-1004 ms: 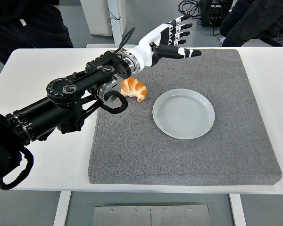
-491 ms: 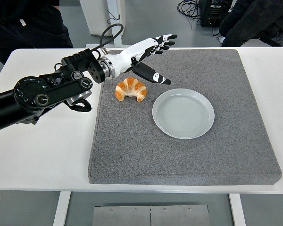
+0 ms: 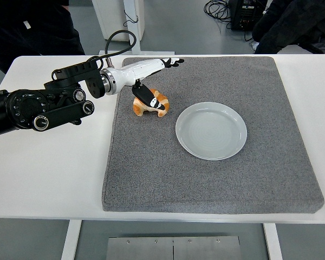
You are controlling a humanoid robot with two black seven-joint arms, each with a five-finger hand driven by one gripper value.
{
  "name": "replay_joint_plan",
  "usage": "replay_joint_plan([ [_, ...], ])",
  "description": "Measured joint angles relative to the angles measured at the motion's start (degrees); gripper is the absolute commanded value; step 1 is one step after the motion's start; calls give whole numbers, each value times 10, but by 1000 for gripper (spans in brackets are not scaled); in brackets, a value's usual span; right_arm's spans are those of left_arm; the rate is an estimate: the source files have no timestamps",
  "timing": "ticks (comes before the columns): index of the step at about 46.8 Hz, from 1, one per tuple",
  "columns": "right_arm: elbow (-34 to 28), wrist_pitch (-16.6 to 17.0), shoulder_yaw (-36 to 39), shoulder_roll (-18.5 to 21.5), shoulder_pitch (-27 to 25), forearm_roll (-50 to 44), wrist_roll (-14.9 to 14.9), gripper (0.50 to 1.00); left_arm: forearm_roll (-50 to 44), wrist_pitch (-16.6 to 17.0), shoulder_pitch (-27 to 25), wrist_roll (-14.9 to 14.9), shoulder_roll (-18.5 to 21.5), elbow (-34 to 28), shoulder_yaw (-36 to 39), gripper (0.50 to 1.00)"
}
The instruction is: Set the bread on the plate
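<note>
A golden croissant [image 3: 158, 101] lies on the grey mat [image 3: 206, 179], at its far left. A pale round plate [image 3: 210, 130] sits on the mat just right of it, with nothing on it. My left hand [image 3: 163, 82] reaches in from the left, low over the croissant. Its fingers [image 3: 170, 62] stretch out flat past the croissant's far side. Its black thumb [image 3: 149, 97] hovers above the croissant. The hand is open and does not grip it. The right arm is out of view.
The mat covers most of the white table [image 3: 49, 162]. People in dark clothes stand beyond the far edge at the top left [image 3: 32, 27] and top right [image 3: 298, 21]. Cables [image 3: 216, 8] lie on the floor behind.
My left arm has drawn back to the left and dropped. The hand came down from above the mat's far edge to the croissant, and the thumb now hovers above it.
</note>
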Motion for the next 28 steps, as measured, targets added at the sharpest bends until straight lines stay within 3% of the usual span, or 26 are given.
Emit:
replay_joint_plan([
  [28,0,0,0,0,0,0,0,1000,76,29,21,3,-22,65,50,995],
])
